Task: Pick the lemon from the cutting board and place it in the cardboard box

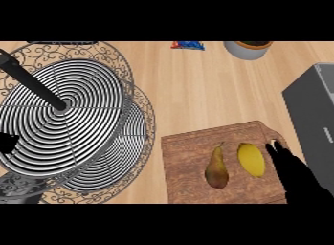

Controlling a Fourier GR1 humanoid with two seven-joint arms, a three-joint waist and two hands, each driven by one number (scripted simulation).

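You are looking at one wire basket stand (63, 119) filling the left, one grey box (323, 115) waiting at right, one cutting board (222, 165) carrying one pear (217, 167) and one lemon (250, 159). Your right hand (296, 172) is lying beside the lemon with fingers straight, likely positioning to grasp. Your left hand (3, 140) is barely showing; I cannot tell its state.

My right hand (291, 168) enters from the lower right edge, fingers extended straight and pointing up-frame, holding nothing. My left hand (1, 140) shows only partly at the left edge.
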